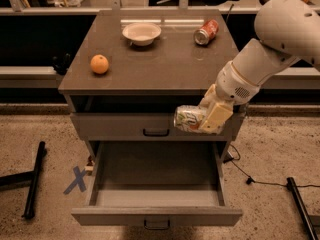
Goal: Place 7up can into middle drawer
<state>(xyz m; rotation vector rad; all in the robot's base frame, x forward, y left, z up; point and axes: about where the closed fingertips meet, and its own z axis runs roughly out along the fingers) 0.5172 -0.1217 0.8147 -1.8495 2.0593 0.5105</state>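
Camera view, single frame.

- End effector is clamped on the can. The can lies on its side in the grip, one silver end facing left.
- The can hangs in the air in front of the closed upper drawer. It is below the edge of the surface and above the right rear part of the drawer.
- The drawer is pulled well out, and we see nothing lying in it.
- Orange, bowl and red can sit on the surface, well apart from the arm.

Risks, as we judge them:

1. Drop from height. The can is well above the drawer floor, so a release here would likely make it bounce. Lying on its side, it could then roll toward the front panel.
2. Right wall. The can is over the right half, near the drawer's right side. A descent that drifts right could set the can or a finger on that wall.
3. Wrist clearance. The wrist is just beside the surface's front right corner and the upper drawer face. A straight descent without moving outward could scrape them.
4. Grip. The hold appears to be on one end of the can, so a jolt might tilt it.
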